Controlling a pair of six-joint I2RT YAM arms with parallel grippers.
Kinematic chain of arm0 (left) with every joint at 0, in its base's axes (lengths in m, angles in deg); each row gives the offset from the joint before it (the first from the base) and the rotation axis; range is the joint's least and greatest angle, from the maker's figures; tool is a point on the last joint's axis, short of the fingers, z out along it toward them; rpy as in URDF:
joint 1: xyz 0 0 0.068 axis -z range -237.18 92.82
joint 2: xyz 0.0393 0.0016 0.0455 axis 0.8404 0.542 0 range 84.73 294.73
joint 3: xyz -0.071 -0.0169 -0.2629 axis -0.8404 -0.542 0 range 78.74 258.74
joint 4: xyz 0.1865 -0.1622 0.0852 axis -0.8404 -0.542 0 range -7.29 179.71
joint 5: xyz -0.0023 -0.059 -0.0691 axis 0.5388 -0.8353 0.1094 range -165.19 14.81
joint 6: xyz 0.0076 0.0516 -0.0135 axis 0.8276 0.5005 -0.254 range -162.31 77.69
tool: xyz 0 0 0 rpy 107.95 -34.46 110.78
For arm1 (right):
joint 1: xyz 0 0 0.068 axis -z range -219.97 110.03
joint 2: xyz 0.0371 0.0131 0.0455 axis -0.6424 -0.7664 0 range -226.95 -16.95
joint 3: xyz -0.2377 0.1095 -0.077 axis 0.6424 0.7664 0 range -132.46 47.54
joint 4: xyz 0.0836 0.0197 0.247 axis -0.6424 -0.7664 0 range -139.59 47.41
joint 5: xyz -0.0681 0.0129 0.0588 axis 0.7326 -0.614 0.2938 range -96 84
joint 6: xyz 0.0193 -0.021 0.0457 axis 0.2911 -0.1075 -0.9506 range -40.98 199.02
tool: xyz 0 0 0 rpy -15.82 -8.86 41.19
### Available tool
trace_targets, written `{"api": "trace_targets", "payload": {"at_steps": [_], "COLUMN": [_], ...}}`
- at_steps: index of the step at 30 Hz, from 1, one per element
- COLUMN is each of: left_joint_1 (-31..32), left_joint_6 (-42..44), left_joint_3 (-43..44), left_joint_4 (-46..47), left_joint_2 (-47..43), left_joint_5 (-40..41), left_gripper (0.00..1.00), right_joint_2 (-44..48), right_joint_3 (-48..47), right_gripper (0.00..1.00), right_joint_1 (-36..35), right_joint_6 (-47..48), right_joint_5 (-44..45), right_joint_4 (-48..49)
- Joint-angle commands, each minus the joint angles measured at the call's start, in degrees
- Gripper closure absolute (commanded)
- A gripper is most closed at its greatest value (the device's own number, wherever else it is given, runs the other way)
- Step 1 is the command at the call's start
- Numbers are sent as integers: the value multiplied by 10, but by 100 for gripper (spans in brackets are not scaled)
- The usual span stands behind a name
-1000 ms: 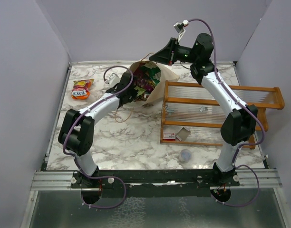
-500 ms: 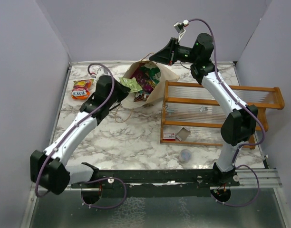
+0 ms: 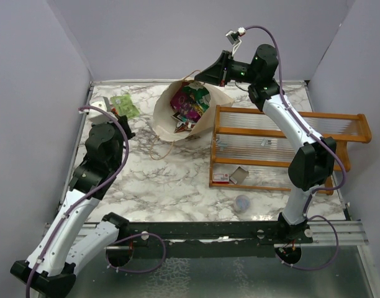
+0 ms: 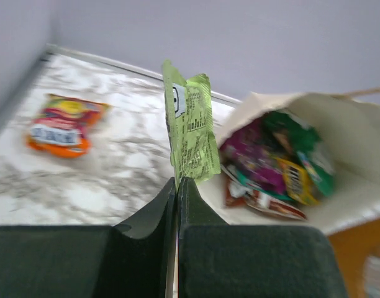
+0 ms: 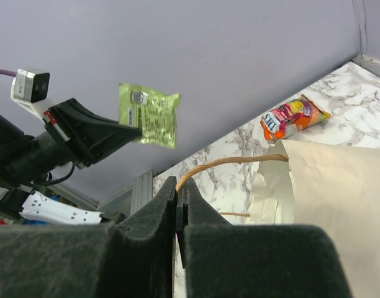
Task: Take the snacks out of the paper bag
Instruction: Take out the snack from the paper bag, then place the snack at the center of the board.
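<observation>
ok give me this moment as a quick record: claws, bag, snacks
left claw: shut on green packet, held up off the table
right claw: shut on string handle of paper bag
paper bag: mouth open, several packets inside
snacks out: red-orange packet lying on marble table; green packet in the air

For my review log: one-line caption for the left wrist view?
Left gripper pinches a green snack packet; open paper bag of snacks lies beyond.
</observation>
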Motion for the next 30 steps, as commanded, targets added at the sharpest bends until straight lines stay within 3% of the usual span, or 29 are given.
{"api": "trace_targets", "payload": {"at_steps": [1,3,6,8,12,16,25,30], "left_joint_1": [-2,-3,-11,-50,-210,-231,-325,-355], "left_joint_6": [58,59,68,25,-48,-128,-324,-346], "left_joint_3": [-20,-36,-33,-8,-19,-34,-85,-163], "left_joint_4": [-15,-6,-29,-76,-60,-35,17,163], "left_joint_2": [-12,4,64,104,137,174,247,273], "left_joint_5": [283,336,352,301,89,144,50,10], "left_gripper": [100,100,100,100,100,100,100,100], "right_joint_2": [30,28,27,28,32,29,31,36], "right_joint_3": [3,2,2,0,-1,3,10,29], "right_gripper": [99,99,99,99,99,99,99,99], "right_joint_1": [3,3,3,3,3,3,3,3], "right_joint_6": [5,4,2,4,13,5,1,-8], "right_joint_5": [5,5,5,4,8,10,4,6], "right_joint_4": [12,12,11,8,-2,8,18,42]}}
